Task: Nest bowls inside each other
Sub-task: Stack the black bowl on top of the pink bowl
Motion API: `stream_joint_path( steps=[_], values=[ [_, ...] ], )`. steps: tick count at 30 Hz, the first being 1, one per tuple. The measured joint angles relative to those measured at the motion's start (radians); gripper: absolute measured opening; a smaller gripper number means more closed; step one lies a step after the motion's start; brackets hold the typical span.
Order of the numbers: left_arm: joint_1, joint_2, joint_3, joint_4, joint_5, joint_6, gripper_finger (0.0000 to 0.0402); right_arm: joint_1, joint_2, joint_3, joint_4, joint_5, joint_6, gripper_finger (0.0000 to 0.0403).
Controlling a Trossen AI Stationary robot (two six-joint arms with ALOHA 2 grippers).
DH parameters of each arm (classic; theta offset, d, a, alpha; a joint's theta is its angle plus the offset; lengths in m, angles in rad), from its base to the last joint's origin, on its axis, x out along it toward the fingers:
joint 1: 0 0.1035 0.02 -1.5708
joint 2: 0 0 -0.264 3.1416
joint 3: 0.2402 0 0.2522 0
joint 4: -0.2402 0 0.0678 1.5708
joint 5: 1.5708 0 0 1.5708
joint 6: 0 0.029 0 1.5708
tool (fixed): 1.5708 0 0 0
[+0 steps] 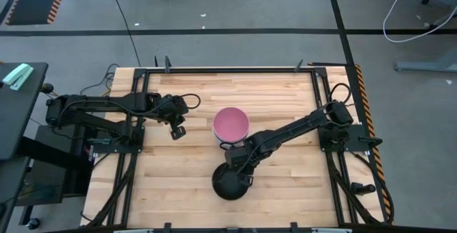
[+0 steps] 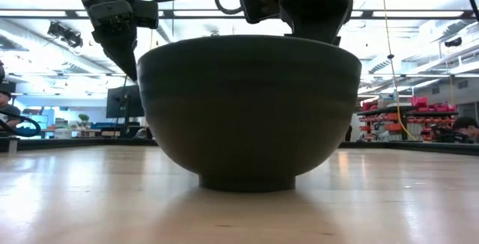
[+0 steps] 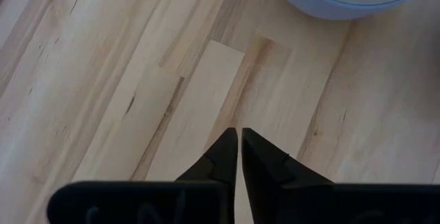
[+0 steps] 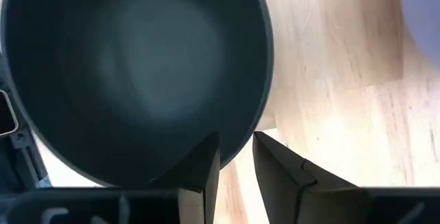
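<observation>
A black bowl [image 1: 232, 183] stands on its foot near the table's near edge and fills the low view [image 2: 251, 109]. My right gripper [image 1: 240, 163] is at its far rim, open astride it. A stack of nested bowls stands just beyond it at mid-table, with a pink bowl [image 1: 230, 124] on top. The stack's outer bowl is lavender-blue [image 3: 330, 1]. The other bowls are hidden. My left gripper [image 1: 177, 130] hangs shut above bare wood left of the stack [image 3: 239, 138]. My right gripper straddles the black bowl's far rim [image 4: 242, 141], one finger [image 4: 205, 165] inside the bowl and the other outside. The fingers come from above, pointing down. The bowl sits upright with its foot [image 2: 249, 180] on the table.
Bare wood lies to the left and right of the bowls. Black arm mounts and cables stand at the table's left and right edges. The lavender-blue bowl's wall [image 4: 423, 18] is close beside the black bowl.
</observation>
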State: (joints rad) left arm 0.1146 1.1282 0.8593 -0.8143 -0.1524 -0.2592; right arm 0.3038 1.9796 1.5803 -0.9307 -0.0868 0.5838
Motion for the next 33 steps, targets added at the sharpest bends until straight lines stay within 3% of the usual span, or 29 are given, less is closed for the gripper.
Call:
stream_joint_path(
  steps=[18,23,28,33],
  values=[
    [0.0,0.0,0.0,0.0,0.0,0.0,0.0031,0.004,0.008,-0.097,0.073,-0.011,0.012,0.0093],
    [0.0,0.0,0.0,0.0,0.0,0.0,0.0023,0.004,0.008,-0.098,0.077,-0.011,0.016,0.0068],
    [0.0,0.0,0.0,0.0,0.0,0.0,0.0029,0.004,0.007,-0.097,0.08,-0.017,0.009,0.0015],
    [0.0,0.0,0.0,0.0,0.0,0.0,0.0036,0.004,0.006,-0.097,0.079,-0.007,-0.013,0.0017]
  ],
)
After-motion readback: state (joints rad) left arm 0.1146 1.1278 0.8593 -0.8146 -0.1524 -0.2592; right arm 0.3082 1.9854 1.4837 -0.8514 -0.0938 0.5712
